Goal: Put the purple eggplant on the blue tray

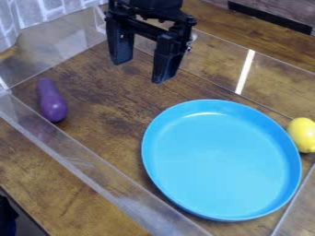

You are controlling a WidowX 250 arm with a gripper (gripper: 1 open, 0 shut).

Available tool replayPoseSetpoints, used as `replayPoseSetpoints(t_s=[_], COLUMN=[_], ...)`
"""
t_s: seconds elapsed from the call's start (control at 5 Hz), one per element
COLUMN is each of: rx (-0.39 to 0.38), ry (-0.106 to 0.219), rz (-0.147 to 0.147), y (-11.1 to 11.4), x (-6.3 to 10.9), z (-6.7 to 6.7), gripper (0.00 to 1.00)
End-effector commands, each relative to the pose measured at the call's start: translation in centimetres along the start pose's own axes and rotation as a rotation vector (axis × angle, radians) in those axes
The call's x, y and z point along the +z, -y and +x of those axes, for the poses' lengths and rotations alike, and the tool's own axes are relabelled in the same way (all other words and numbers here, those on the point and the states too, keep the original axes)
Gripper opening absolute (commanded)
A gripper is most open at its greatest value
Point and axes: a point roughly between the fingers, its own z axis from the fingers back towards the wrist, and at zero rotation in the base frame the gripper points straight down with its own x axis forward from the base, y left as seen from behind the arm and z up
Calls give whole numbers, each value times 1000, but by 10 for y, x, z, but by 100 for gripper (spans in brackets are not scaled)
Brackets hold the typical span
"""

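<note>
The camera view shows the gripper (145, 59) hanging above the wooden table (105, 111), pointing down with its two dark fingers (165, 63) spread apart and nothing between them. The purple eggplant (52, 100) lies well off to its lower left on the table. The blue tray (222, 159) sits below and to its right, with a yellow fruit (303, 134) just beyond the tray's right rim.

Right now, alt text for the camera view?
A black robot gripper hangs open and empty above a brown wooden table. A small glossy purple eggplant lies at left, apart from a large round blue plastic tray at right, which is empty. A yellow lemon-like fruit sits just beyond the tray's right rim.
</note>
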Motion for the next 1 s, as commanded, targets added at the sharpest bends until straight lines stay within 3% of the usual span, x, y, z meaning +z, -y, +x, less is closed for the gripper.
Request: replayPoseSetpoints(t_s=[0.0, 0.8], rx=[7, 65], ry=[-5, -32], rz=[-6, -33], y=[-1, -8], x=[-5, -23], z=[2, 4], gripper=[100, 100])
